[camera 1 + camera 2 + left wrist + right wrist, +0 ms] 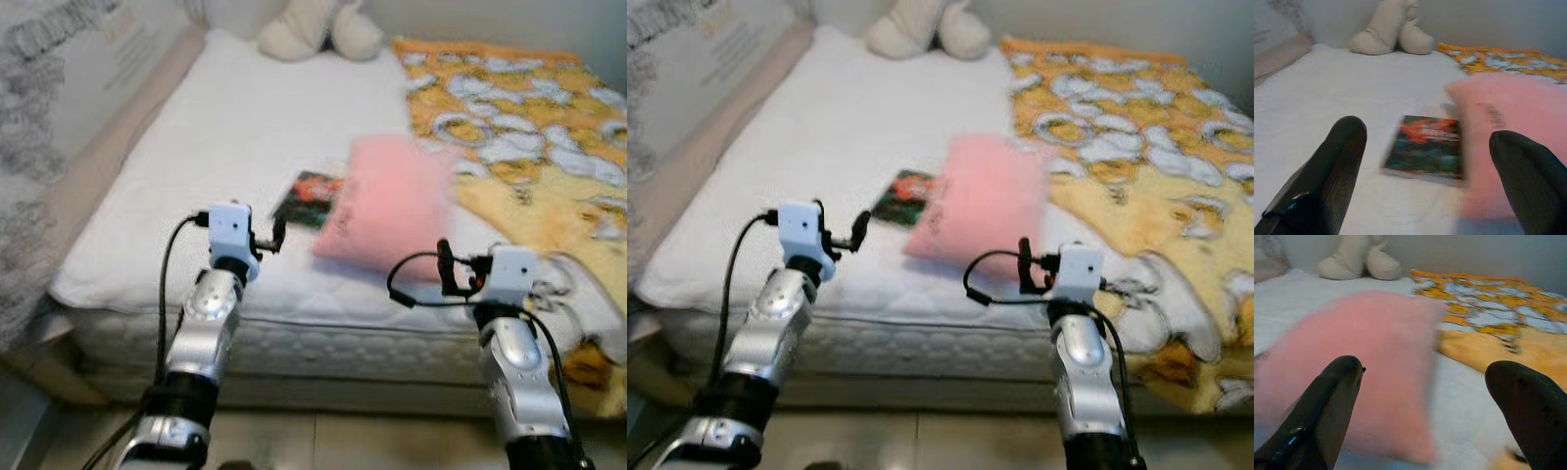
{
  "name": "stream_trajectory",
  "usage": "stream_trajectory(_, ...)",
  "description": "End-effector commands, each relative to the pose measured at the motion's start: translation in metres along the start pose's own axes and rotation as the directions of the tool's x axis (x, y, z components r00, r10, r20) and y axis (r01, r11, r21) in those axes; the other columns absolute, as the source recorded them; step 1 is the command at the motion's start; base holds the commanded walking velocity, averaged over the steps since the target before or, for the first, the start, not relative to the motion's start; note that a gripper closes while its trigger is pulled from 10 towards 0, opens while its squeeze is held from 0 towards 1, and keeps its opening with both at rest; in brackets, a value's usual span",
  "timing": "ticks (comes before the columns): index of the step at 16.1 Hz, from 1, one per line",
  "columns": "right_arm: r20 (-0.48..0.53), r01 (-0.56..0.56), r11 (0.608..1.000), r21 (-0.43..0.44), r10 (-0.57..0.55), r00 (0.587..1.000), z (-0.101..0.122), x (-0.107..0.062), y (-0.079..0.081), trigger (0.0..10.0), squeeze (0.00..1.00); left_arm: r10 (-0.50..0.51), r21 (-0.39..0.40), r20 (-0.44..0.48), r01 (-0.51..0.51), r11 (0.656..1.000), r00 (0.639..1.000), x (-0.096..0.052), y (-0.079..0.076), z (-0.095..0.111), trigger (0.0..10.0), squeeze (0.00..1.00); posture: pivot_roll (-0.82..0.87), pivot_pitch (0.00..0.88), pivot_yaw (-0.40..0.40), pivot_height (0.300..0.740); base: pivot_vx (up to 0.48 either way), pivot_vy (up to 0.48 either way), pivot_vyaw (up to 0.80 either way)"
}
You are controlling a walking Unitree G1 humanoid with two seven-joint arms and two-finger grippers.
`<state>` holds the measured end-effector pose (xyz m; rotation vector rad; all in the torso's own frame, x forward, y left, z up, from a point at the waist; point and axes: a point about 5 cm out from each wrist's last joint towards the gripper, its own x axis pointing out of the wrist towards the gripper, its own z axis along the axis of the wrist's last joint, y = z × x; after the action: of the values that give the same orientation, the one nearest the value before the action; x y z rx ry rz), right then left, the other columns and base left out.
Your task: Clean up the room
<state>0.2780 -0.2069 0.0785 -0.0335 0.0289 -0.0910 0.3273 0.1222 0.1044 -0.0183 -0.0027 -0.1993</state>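
A pink pillow [387,201] lies on the white bed [235,117] near its front edge. A dark book with a red and green cover [307,198] rests flat beside it, partly tucked under the pillow's left side. My left gripper [277,235] hovers over the front edge of the mattress, short of the book [1425,144], open with nothing between its fingers [1327,171]. My right gripper [446,262] is open too, held just before the pillow [1361,367], and is not touching it.
A cream plush toy [318,27] sits at the head of the bed. A yellow and orange patterned blanket [534,127] covers the right half and hangs over the front corner. A grey patterned panel [49,88] runs along the left. Tiled floor [343,441] lies below.
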Motion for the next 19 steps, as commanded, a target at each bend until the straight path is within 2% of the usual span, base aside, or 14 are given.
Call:
stream_trajectory(1,0.018,0.014,1.000,-0.009,-0.014,1.000,0.0056,0.0018,-0.0061,10.0,0.00,-0.028,0.011,0.012,0.028,1.000,1.000,0.0030,-0.0082,0.0035,10.0,0.00,0.04,0.000,-0.039,0.740,0.322,-0.352,0.00)
stream_trajectory(7,0.015,0.017,1.000,-0.010,-0.017,1.000,0.0054,0.0007,-0.0061,10.0,0.00,-0.020,0.016,-0.003,0.020,1.000,1.000,0.0043,-0.0096,0.0017,10.0,0.00,0.03,0.000,-0.036,0.740,0.340,-0.332,0.00)
stream_trajectory(12,0.014,0.013,1.000,-0.009,-0.012,1.000,0.0054,0.0012,-0.0057,10.0,0.00,-0.009,-0.010,-0.014,0.009,1.000,1.000,0.0055,-0.0079,0.0006,10.0,0.00,0.03,0.000,-0.036,0.740,0.441,0.059,0.00)
stream_trajectory(14,0.013,0.008,1.000,-0.010,-0.008,1.000,0.0055,0.0012,-0.0056,10.0,0.00,0.016,0.015,-0.024,-0.016,1.000,1.000,0.0068,-0.0051,-0.0003,10.0,0.00,0.03,0.000,-0.037,0.740,0.317,0.345,0.00)
stream_trajectory(19,0.007,0.001,1.000,-0.009,-0.001,1.000,0.0043,0.0007,-0.0048,10.0,0.00,0.018,0.020,-0.012,-0.018,1.000,1.000,0.0080,-0.0034,0.0024,10.0,0.00,0.03,0.000,-0.036,0.740,0.070,0.066,0.00)
